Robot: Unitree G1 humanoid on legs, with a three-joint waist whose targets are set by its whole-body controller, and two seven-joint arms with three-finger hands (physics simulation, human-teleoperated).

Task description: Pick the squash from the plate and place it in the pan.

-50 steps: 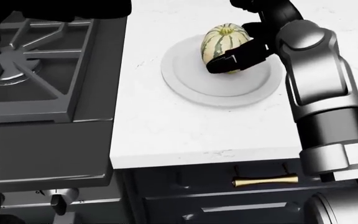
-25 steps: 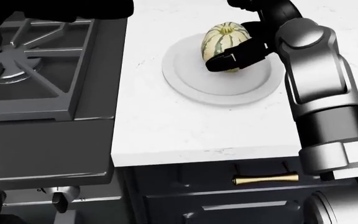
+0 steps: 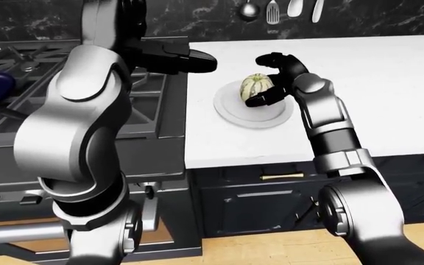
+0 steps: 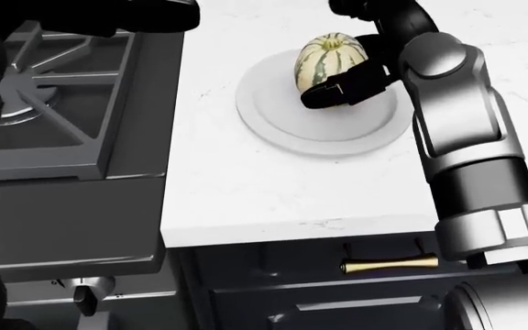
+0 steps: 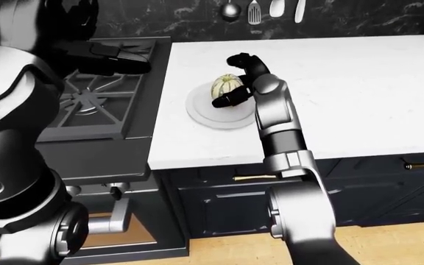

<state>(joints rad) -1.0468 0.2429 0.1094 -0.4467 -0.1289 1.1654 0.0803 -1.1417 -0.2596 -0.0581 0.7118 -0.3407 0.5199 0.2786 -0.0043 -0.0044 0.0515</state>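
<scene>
One squash (image 4: 326,60) on plate (image 4: 282,117), right hand (image 4: 351,65) fingers wrapped round it; no writing legible.

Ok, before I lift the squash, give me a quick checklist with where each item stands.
1. Right hand at the squash: ok, fingers wrap its right side.
2. Grip fully closed: cannot tell, far side hidden.
3. Squash on the plate: ok, not lifted.
4. Left hand clear of the squash: ok, it hovers over the stove edge.
5. Pan in sight: ok, the left eye view shows it at the left edge.
</scene>
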